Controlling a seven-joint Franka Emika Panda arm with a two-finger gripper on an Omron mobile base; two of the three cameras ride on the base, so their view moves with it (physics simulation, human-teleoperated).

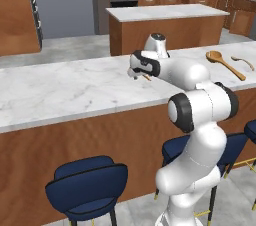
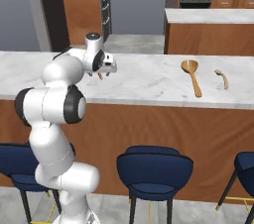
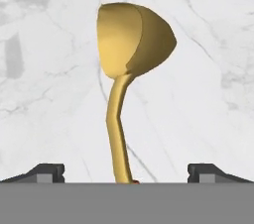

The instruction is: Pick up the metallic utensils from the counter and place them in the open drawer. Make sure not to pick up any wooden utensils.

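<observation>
Pincer [image 3: 127, 173] spread wide over gold spoon [image 3: 130, 59] on marble tabletop [image 3: 208, 94], handle between the tips; wooden spoon [image 2: 192, 76] well apart to the right

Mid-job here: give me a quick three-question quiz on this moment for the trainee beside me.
1. True or false: the gripper is shut on the gold spoon.
2. Which utensil on the counter must stay there? A) gold spoon B) wooden spoon C) both
3. Fill in: in the hand view the gold spoon's handle runs down between the two open ____.

Key:
1. False: the fingertips stand wide apart on either side of the handle.
2. B.
3. Fingertips.
</observation>
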